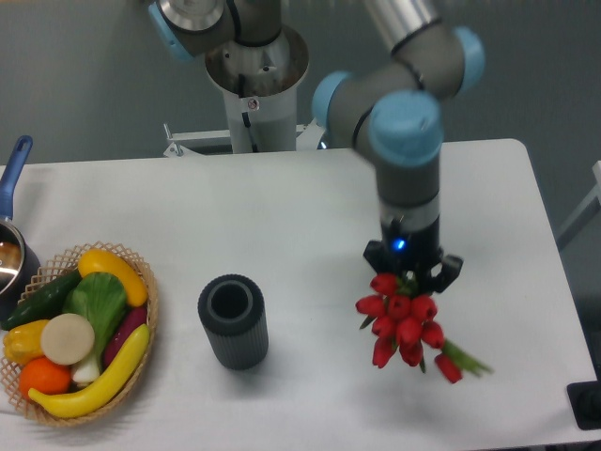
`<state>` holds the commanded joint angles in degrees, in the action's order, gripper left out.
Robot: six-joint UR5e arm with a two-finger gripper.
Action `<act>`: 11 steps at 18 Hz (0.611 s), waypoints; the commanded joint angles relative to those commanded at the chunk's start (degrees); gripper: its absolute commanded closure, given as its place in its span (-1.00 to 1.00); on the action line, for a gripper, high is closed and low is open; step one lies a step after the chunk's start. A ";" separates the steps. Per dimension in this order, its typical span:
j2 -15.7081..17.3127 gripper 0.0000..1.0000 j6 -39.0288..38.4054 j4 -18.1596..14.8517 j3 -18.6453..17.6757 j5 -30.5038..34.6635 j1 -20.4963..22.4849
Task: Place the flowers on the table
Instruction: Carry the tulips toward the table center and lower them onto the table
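The flowers (406,327), a bunch of red tulips with green stems, hang under my gripper (411,274) at the right middle of the white table (282,216). The red heads point toward the camera and a green stem end pokes out at the lower right. The fingertips are hidden behind the tulip heads, so how the fingers stand does not show. I cannot tell whether the bunch touches the tabletop.
A dark ribbed cylinder (233,321) stands upright left of the flowers. A wicker basket (80,340) with fruit and vegetables sits at the front left. A pot with a blue handle (11,225) is at the left edge. The arm base stands behind the table.
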<state>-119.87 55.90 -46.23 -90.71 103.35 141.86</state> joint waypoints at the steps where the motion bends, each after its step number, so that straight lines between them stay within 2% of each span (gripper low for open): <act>1: -1.23 0.35 0.00 0.00 0.26 0.18 0.00; 5: -3.88 0.33 -0.35 0.17 1.06 -0.08 -1.06; 6: -3.97 0.23 -0.35 0.18 1.14 -0.43 -1.06; 7: -3.88 -0.17 -0.26 0.18 1.15 -0.43 -1.06; 8: -3.53 -0.75 -0.18 0.18 1.06 -0.08 -1.06; 9: -3.01 -0.92 0.00 0.18 1.14 0.10 -0.97; 11: -1.60 -1.00 -0.09 0.44 1.15 -0.25 -0.97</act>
<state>-121.47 55.81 -45.79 -89.56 103.10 140.89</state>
